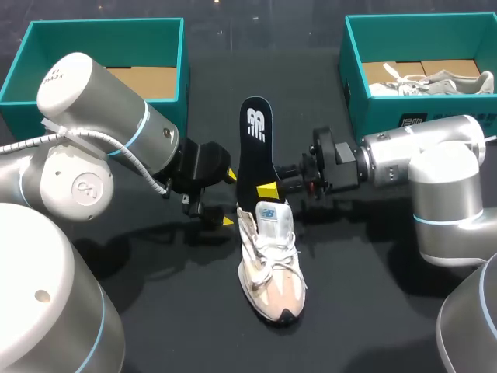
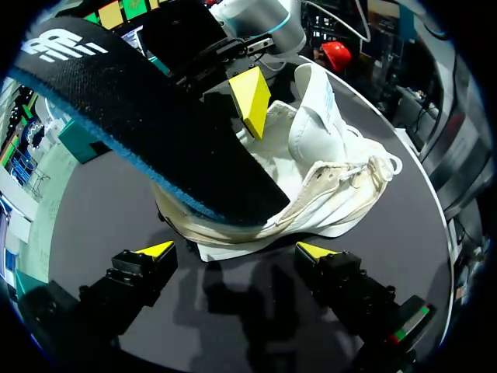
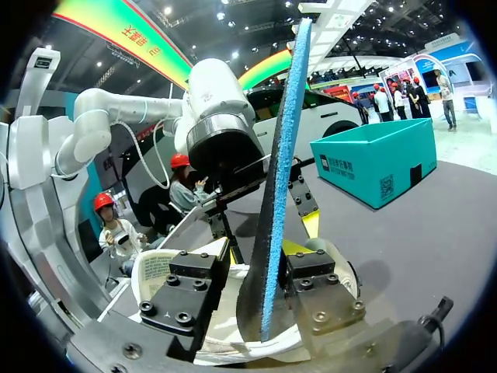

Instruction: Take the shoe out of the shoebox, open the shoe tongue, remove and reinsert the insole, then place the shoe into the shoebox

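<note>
A white sneaker [image 1: 269,268] with a pinkish toe lies on the black table, toe toward the front edge. A black insole [image 1: 252,144] with a blue underside sticks up out of its heel opening, leaning toward the back. My right gripper [image 1: 268,190] is shut on the insole just above the heel; in the right wrist view the insole [image 3: 279,179] stands edge-on between its fingers [image 3: 318,287], above the shoe [image 3: 167,268]. My left gripper [image 1: 229,198] is open just left of the heel. In the left wrist view its own gripper [image 2: 234,252] faces the sneaker [image 2: 334,183] and the insole [image 2: 147,124].
A teal shoebox [image 1: 101,43] with a cardboard liner stands at the back left. A second teal shoebox [image 1: 365,101] at the back right holds another pale shoe [image 1: 431,81]. The left box [image 3: 373,163] also shows in the right wrist view.
</note>
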`<state>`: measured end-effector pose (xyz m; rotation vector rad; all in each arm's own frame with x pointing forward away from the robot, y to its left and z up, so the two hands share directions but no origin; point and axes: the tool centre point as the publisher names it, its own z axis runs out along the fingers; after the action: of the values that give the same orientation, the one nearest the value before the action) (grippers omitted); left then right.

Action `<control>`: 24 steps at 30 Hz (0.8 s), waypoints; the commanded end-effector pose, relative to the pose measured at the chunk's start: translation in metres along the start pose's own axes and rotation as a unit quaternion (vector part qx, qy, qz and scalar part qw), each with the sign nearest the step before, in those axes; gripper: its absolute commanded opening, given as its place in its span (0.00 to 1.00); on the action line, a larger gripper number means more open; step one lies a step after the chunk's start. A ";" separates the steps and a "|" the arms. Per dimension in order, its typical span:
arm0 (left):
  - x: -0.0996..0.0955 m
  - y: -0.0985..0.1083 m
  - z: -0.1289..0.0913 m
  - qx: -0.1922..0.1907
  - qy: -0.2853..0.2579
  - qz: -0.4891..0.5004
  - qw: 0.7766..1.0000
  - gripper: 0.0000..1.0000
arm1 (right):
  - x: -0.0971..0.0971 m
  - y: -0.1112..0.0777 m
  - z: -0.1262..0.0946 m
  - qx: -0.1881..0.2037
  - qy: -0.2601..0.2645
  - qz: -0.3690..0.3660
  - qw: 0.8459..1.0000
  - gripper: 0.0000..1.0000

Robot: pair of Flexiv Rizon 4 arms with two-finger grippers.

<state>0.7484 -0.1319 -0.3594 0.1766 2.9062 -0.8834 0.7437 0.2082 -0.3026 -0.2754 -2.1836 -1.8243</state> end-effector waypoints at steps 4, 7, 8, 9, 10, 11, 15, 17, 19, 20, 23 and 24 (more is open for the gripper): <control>0.000 0.000 0.001 -0.001 -0.001 0.000 1.000 1.00 | -0.006 0.010 0.003 0.003 0.005 0.002 1.000 0.34; 0.000 0.000 0.001 -0.001 -0.001 0.000 1.000 1.00 | -0.007 0.014 0.006 0.002 0.006 0.001 1.000 0.24; 0.000 0.000 0.001 -0.001 -0.001 0.000 1.000 1.00 | -0.007 0.015 0.006 0.002 0.006 0.001 1.000 0.15; 0.000 0.000 0.001 -0.001 -0.001 0.000 1.000 1.00 | -0.007 0.015 0.007 0.002 0.006 0.001 1.000 0.04; 0.000 0.000 0.001 -0.001 -0.001 0.000 1.000 1.00 | -0.007 0.015 0.008 0.004 0.006 0.002 1.000 0.00; 0.000 0.000 0.001 -0.001 -0.001 0.000 1.000 1.00 | -0.007 0.014 0.008 0.006 0.005 0.003 1.000 0.00; 0.000 0.000 0.001 -0.001 -0.001 0.000 1.000 1.00 | -0.004 0.008 0.009 0.010 0.001 0.008 1.000 0.00; 0.000 0.000 0.001 -0.001 -0.001 0.000 1.000 1.00 | -0.003 0.002 0.009 0.014 -0.003 0.013 1.000 0.00; 0.000 0.000 0.001 -0.001 -0.001 0.000 1.000 1.00 | -0.002 -0.003 0.009 0.017 -0.008 0.019 1.000 0.00; 0.000 0.000 0.001 -0.001 -0.001 0.000 1.000 1.00 | -0.001 -0.006 0.009 0.020 -0.011 0.022 0.999 0.00; 0.000 0.000 0.001 -0.001 -0.001 0.000 1.000 1.00 | 0.001 -0.013 0.008 0.023 -0.020 0.033 0.999 0.00; 0.000 0.000 0.001 -0.001 -0.001 0.000 1.000 1.00 | 0.001 -0.016 0.008 0.023 -0.023 0.037 0.999 0.00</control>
<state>0.7484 -0.1319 -0.3594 0.1765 2.9062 -0.8833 0.7469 0.2127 -0.3108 -0.3641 -2.2066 -1.7374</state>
